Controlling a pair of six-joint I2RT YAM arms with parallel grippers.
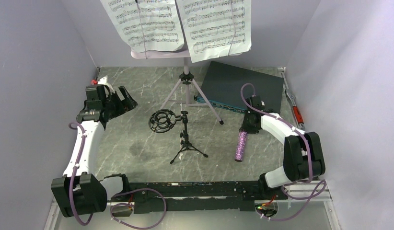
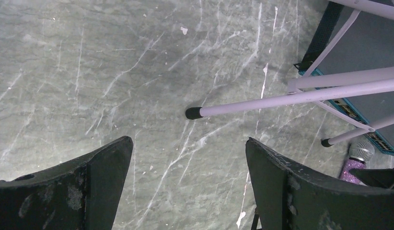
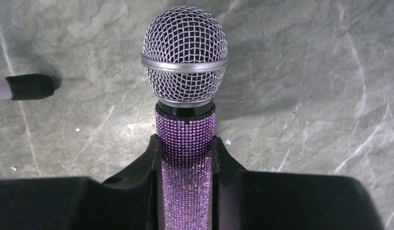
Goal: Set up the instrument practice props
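The pale lilac music stand [image 1: 186,88] stands at the back centre on its tripod, with two white sheet-music pages [image 1: 144,24] on it. The small black tripod stand [image 1: 186,139] with its ring mount [image 1: 162,120] stands in the middle. My right gripper [image 1: 247,127] is shut on the glittery purple microphone [image 1: 242,145]; in the right wrist view the microphone [image 3: 185,139] sits between the fingers, mesh head forward. My left gripper [image 1: 122,101] is open and empty at the left; its wrist view shows a lilac stand leg [image 2: 281,100] ahead and the microphone [image 2: 357,160] at the far right.
A flat dark grey-teal box [image 1: 240,86] lies at the back right, behind the stand legs. Lilac walls close in the table on three sides. A red-handled tool [image 1: 296,114] lies along the right wall.
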